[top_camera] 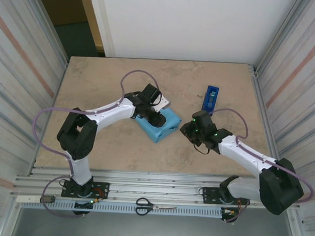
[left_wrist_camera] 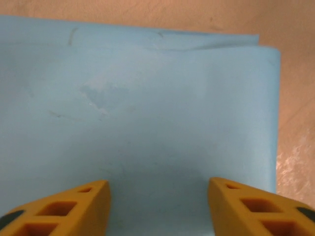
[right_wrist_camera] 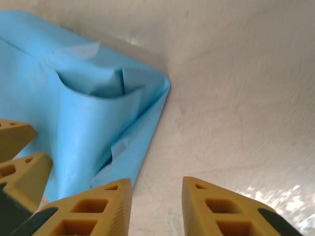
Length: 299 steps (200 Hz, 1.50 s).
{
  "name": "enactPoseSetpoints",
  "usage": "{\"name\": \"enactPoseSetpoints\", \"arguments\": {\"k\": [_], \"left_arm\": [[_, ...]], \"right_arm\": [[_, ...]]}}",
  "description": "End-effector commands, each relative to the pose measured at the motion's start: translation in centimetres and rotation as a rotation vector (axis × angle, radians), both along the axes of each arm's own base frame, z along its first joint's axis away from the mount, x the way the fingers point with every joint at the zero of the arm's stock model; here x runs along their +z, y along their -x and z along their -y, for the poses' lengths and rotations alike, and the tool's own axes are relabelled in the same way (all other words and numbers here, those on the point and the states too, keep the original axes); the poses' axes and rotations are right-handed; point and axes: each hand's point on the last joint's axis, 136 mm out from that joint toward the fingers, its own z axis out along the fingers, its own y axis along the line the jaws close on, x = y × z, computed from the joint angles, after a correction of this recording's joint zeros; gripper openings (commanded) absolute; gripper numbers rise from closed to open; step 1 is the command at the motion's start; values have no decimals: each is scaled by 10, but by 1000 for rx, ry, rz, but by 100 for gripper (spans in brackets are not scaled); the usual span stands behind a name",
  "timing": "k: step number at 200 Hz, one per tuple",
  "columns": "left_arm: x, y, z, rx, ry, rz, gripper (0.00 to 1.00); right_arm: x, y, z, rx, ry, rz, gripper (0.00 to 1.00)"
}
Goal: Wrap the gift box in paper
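The wrapping looks close to finished. The paper, sky-blue side out, is folded into a squat parcel lying mid-worktop. The box is wholly hidden under the paper, so I cannot check it directly.

The left hand hangs just over the parcel's top face. It is released, its fingers apart and nothing between them. The right hand hovers at the parcel's right end, just beside it. It is also released and holds nothing.

From the right wrist, that end shows tucked folds and a pointed flap lying on the worktop, with one fold standing a little proud. A faint glossy patch on the top face may be tape, but I cannot be sure.

I judge the step in hand to be closing off this right end. The next move probably calls for pressing the loose flap flat against the parcel and fixing it. The tape dispenser stands far right, well apart from the parcel, within the right arm's reach.
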Motion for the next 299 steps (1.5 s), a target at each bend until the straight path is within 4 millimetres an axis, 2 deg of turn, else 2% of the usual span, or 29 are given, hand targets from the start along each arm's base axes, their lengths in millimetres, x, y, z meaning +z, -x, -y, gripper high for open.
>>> {"name": "enactPoseSetpoints", "arguments": {"k": [1, 19, 35, 48, 54, 69, 91, 116, 143, 165, 198, 215, 229, 247, 275, 299], "left_arm": [[44, -16, -1, 50, 74, 27, 67], [74, -28, -12, 125, 143, 66, 80], [87, -31, -31, 228, 194, 69, 86], [87, -30, -56, 345, 239, 45, 91], [81, -27, -68, 402, 260, 13, 92], [69, -16, -96, 532, 333, -69, 95], [53, 4, -117, 627, 457, -175, 98], [33, 20, -119, 676, 568, -284, 99], [17, 24, -118, 692, 614, -364, 99], [14, 22, -121, 693, 624, -380, 99], [11, 21, -132, 701, 628, -391, 99], [9, 20, -138, 706, 635, -401, 99], [8, 19, -140, 701, 635, -399, 99], [9, 14, -140, 675, 611, -401, 99], [8, 3, -135, 639, 596, -426, 99], [2, -10, -131, 631, 583, -465, 99]], "right_arm": [[20, -11, -2, 175, 40, 75, 45], [25, -25, -10, 267, 15, 81, 58], [25, -41, -19, 336, 4, 79, 64], [22, -57, -27, 389, 2, 71, 68], [20, -64, -31, 414, 7, 62, 73], [16, -81, -33, 451, 52, 43, 76], [12, -102, -47, 538, 25, 33, 78], [-6, -107, -71, 654, -94, -44, 78], [-2, -99, -89, 705, -238, -62, 77], [9, -80, -96, 722, -300, -59, 74], [27, -38, -115, 754, -359, -46, 74], [24, -25, -115, 745, -292, -61, 76], [15, -34, -102, 685, -185, -73, 79], [6, -57, -83, 558, -97, -79, 82], [12, -77, -93, 536, -147, -49, 87], [0, -85, -98, 508, -128, -106, 89]]}}
